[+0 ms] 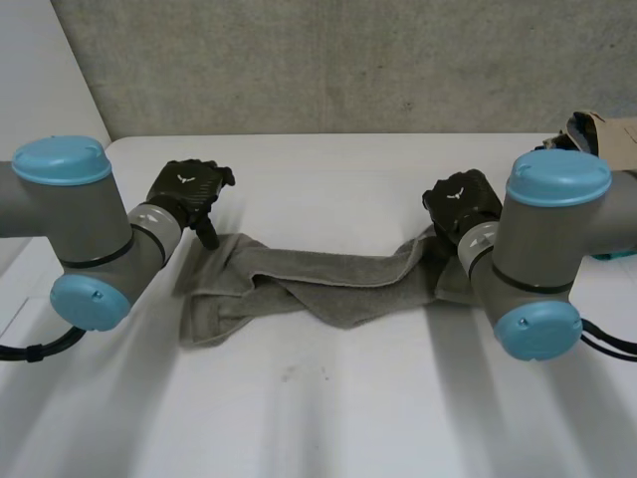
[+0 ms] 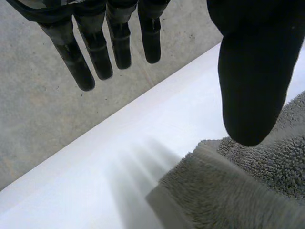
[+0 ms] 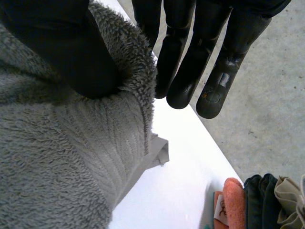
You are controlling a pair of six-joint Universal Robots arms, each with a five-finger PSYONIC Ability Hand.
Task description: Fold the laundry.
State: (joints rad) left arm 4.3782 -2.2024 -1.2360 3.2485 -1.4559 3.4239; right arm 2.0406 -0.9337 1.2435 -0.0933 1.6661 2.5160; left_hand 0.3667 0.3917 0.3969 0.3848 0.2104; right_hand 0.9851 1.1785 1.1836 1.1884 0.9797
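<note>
A grey towel lies bunched in a long strip across the white table. My left hand hovers just above the towel's left end. In the left wrist view its fingers are straight and its thumb hangs over the towel edge, holding nothing. My right hand is at the towel's right end, which rises up to it. In the right wrist view the thumb presses into the towel and the fingers stand behind its edge, pinching it.
A stack of folded clothes, orange, dark and tan, sits past the towel's corner by the table's right side. A brown object lies at the back right. The table's far edge runs just beyond my left fingertips.
</note>
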